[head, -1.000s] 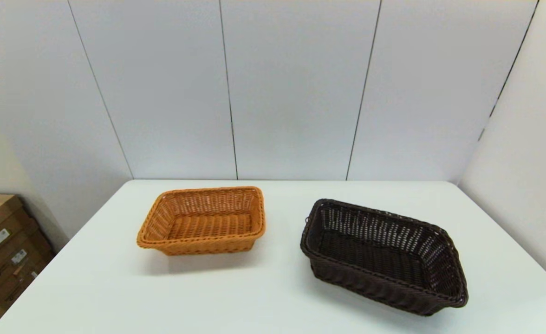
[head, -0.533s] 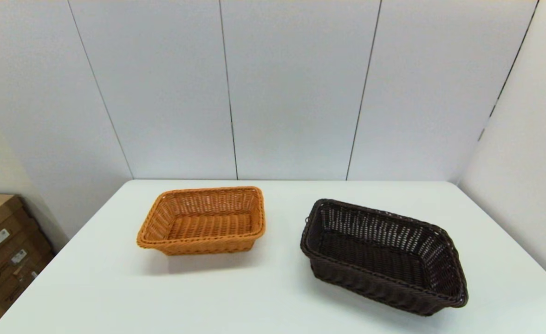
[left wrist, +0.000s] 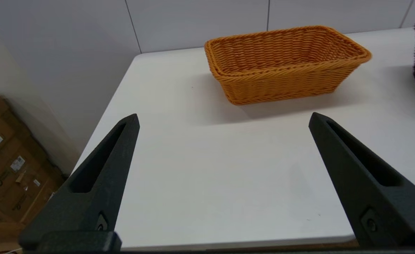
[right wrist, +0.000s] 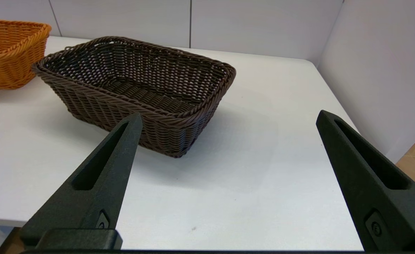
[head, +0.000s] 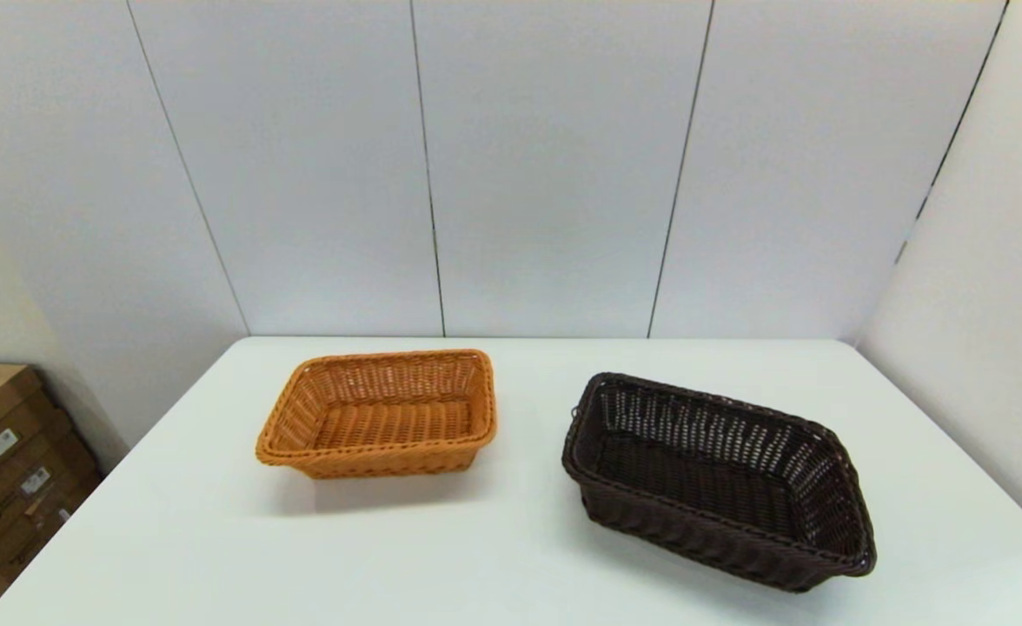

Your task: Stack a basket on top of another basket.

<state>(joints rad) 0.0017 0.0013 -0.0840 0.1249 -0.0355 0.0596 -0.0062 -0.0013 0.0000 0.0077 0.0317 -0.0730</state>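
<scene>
The dark brown basket [head: 720, 481] sat upright on the white bench [head: 494, 556], on the robot's right half. Its long axis ran on a slant across the bench: one short end lay toward the middle and farther from the robot, the other short end lay nearer the robot and toward the right edge. Its open mouth faced up, and nothing lay inside it.

The orange-tan basket [head: 381, 413] stood upright on the left half, a little farther back. Its long axis ran nearly straight from left to right, with one long side facing the robot. It too held nothing. The two baskets were apart, with a strip of bare bench between them.

The left end effector [left wrist: 223, 118] hung off the near edge of the bench, its fingers [left wrist: 101, 183] spread wide and gripping nothing, facing the orange-tan basket well ahead of it. The right end effector [right wrist: 228, 118] was likewise at the near edge, fingers [right wrist: 98, 183] spread wide and free, with the near corner of the dark brown basket close ahead of it. Neither arm showed in the head view.

Cardboard boxes [head: 7, 469] stood on the floor beside the bench's left side.
</scene>
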